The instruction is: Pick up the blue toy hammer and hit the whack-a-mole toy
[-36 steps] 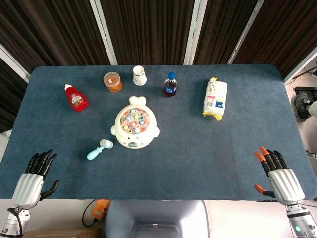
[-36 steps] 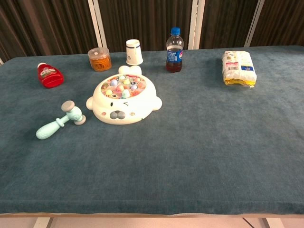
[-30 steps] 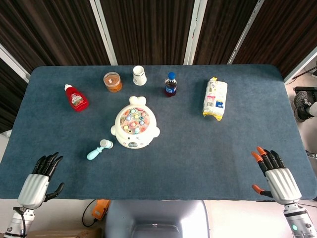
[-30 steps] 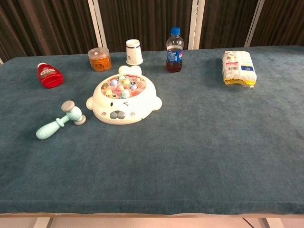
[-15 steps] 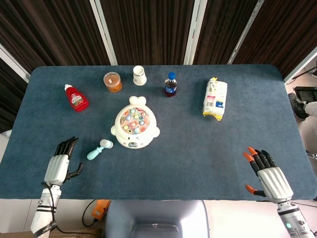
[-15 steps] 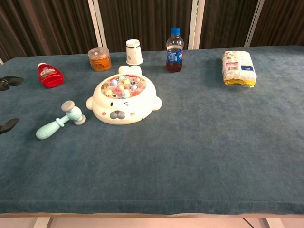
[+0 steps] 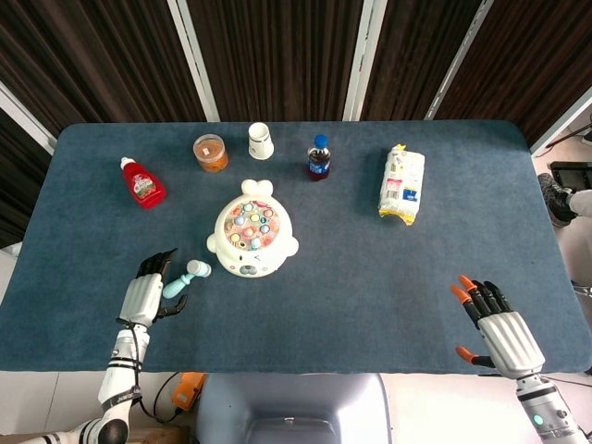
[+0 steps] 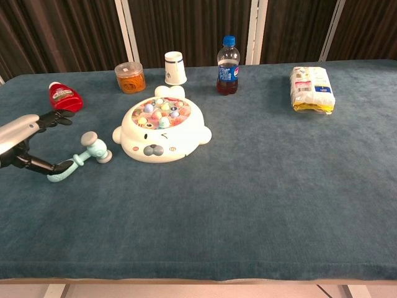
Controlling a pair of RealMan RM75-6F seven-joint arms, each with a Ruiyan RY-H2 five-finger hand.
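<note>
The light blue toy hammer (image 7: 185, 278) lies on the table just left of the white whack-a-mole toy (image 7: 252, 242), its head toward the toy. My left hand (image 7: 146, 294) hovers open right beside the handle end, fingers spread. In the chest view the hammer (image 8: 77, 160) lies with my left hand (image 8: 23, 141) at its handle; the thumb reaches the handle tip, and I cannot tell whether it touches. The toy (image 8: 161, 128) sits to the right. My right hand (image 7: 495, 328) stays open at the table's front right edge, holding nothing.
A red squeeze bottle lies on its side at the back left; along the back stand an orange-filled jar (image 7: 210, 152), a white paper cup (image 7: 261, 141) and a dark soda bottle (image 7: 318, 157). A snack bag (image 7: 402, 185) lies at the back right. The blue cloth table (image 7: 370, 296) is bare in front.
My left hand has moved from the front left table edge forward and right, up to the hammer's handle. The right hand drifted slightly inward. The hammer and toy have not moved.
</note>
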